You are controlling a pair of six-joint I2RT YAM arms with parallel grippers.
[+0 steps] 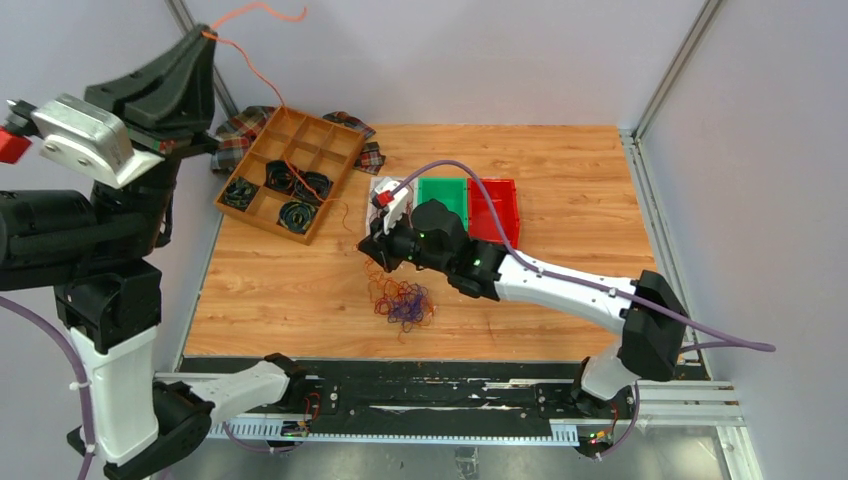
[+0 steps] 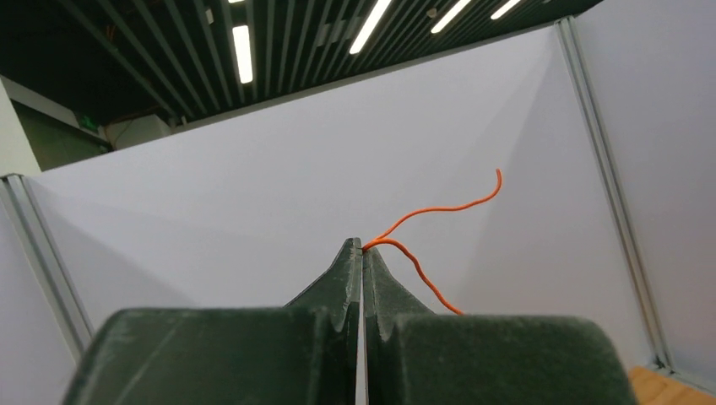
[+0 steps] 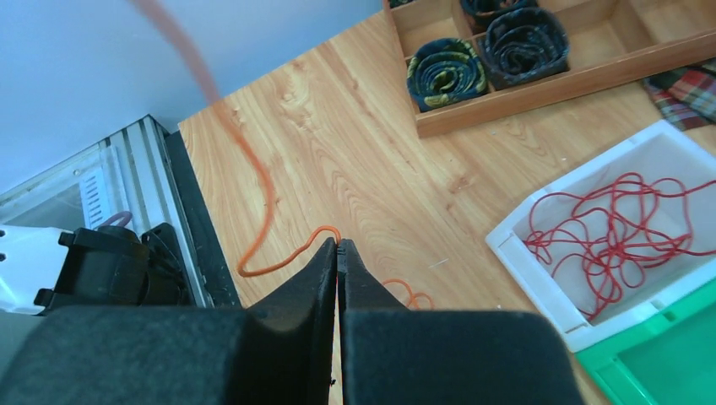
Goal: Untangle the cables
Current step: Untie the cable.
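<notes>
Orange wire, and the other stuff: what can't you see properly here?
Top view: right arm covers most of the white bin; clump strands too thin to tell apart.
Left wrist view: orange wire dips behind the right pincer.
Right wrist view: orange wire blurs, then leaves the top edge.

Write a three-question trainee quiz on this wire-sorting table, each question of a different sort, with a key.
1. True or false: the left gripper is open and holds nothing.
2. The white bin holds wires of which colour? A red, B purple, C green.
3. Fill in: the right gripper is shut on a thin wire whose colour is ____.
Key: 1 false (it is shut on a thin wire); 2 A; 3 orange.
</notes>
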